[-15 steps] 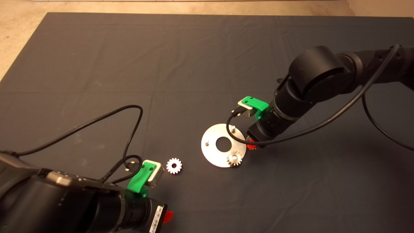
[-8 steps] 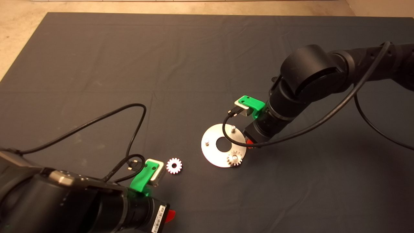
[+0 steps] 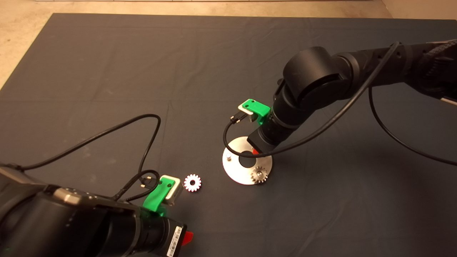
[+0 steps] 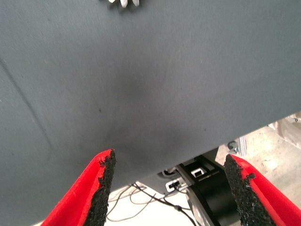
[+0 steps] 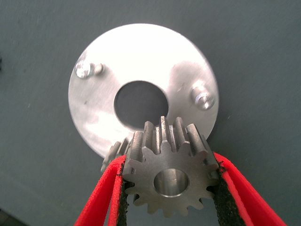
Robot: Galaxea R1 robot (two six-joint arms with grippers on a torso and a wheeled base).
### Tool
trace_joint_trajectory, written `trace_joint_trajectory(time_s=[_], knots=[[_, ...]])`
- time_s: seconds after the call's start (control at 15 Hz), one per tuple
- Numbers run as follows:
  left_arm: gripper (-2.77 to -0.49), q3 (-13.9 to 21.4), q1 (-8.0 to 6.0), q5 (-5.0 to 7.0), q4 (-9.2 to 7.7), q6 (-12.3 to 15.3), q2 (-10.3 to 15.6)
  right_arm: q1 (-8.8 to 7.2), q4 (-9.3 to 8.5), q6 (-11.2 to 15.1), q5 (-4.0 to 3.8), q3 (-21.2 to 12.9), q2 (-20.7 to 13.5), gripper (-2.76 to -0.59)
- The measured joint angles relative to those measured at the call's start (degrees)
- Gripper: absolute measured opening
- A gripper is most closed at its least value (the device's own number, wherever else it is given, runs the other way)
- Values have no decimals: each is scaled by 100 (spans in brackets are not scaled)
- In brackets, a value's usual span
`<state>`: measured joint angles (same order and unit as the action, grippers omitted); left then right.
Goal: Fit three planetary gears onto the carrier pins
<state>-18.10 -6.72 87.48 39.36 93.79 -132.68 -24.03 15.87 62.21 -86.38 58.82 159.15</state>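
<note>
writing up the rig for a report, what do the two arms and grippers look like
Both arms are black, with rounded joints and loose black cables. Each wrist has a green bracket holding a small silver camera box. The left gripper and right gripper have red fingers with rough black pads. A white barcode label marks the left wrist.

The head camera looks down on the whole mat from above, while the right wrist camera looks closely down onto the carrier disc, which both views share.
</note>
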Motion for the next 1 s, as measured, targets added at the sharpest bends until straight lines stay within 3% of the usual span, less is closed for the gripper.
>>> trace_joint_trajectory(time_s=[0.53,0.67,1.0], knots=[[-164,0,0,0,-1,0,2,9,229,-20,-63,314,102,-233],[-164,0,0,0,-1,0,2,38,297,-22,-113,410,102,-234],[-164,0,0,0,-1,0,2,92,375,-41,-131,479,102,-234]])
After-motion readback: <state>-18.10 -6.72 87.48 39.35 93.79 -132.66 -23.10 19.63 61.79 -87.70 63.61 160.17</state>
